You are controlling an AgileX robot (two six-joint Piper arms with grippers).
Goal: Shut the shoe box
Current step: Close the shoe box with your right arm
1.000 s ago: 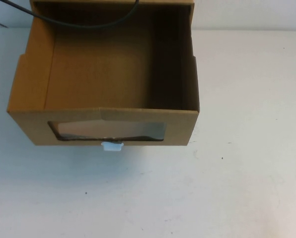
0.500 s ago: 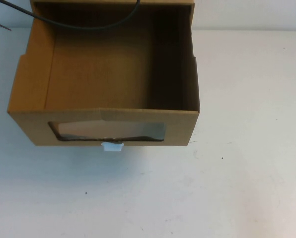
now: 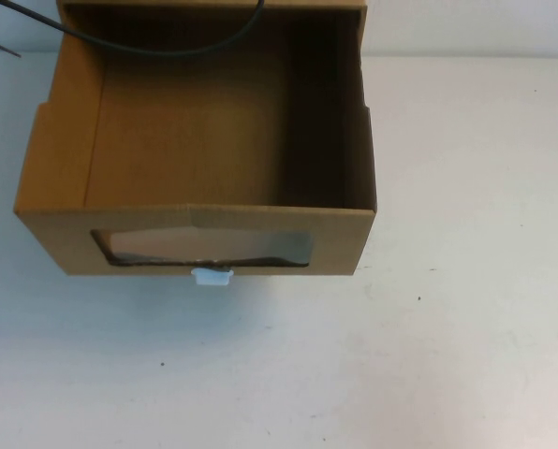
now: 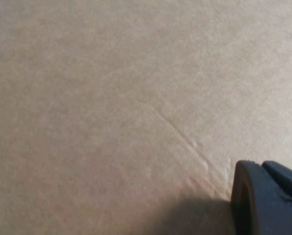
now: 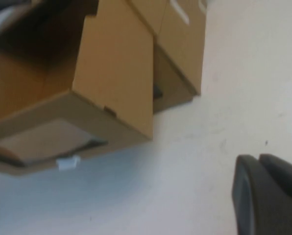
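Surface [image 3: 466, 187]: white.
Shoe box [image 3: 204, 234]: drawer out, at far-left edge.
Left claw [image 4: 268, 200]: against cardboard, state untellable.
Right claw [image 5: 268, 196]: over surface, state untellable.

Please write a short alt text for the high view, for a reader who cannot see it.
An open brown shoe box, pulled out and empty, sits on a white table; its front has a clear window with a small white pull tab below. Neither the left claw nor the right claw appears here.
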